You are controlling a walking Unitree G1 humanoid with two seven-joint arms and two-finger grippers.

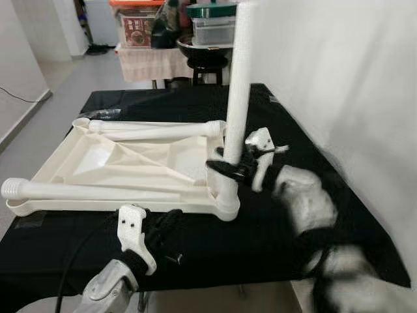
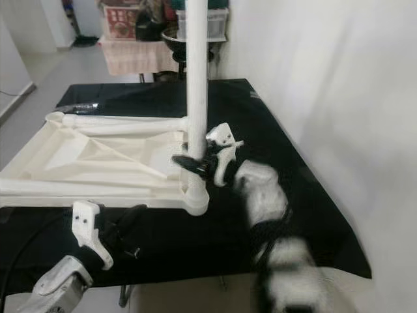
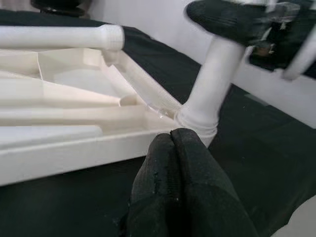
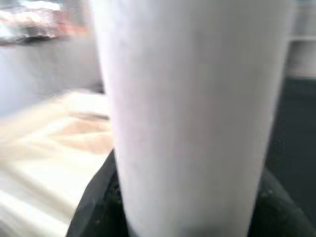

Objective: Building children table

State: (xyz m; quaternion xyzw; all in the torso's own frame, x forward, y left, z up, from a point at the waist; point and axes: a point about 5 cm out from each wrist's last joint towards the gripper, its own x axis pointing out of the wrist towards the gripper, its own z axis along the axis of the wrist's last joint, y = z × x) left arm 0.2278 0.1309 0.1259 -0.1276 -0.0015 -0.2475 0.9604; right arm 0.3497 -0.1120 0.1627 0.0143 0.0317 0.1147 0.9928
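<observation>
The white children's table top [image 1: 117,207] lies upside down on a black-covered table [image 1: 195,248]. One white leg [image 1: 238,85] stands upright in its near right corner socket [image 1: 227,202]. My right gripper [image 1: 228,166] is shut around this leg low down, and the leg [image 4: 192,113] looms close in the right wrist view. Three loose legs lie on the top, two along the far side [image 1: 156,129] and one along the near side [image 1: 91,190]. My left gripper [image 1: 171,222] is held shut and empty above the cloth just before the top's front rim, its fingertips [image 3: 173,140] near the socket.
A white wall [image 1: 339,78] runs close along the right side of the table. Behind the table stand a stool and stacked storage boxes [image 1: 212,29]. Open grey floor [image 1: 58,85] lies to the left. The table's front edge is right below my left arm.
</observation>
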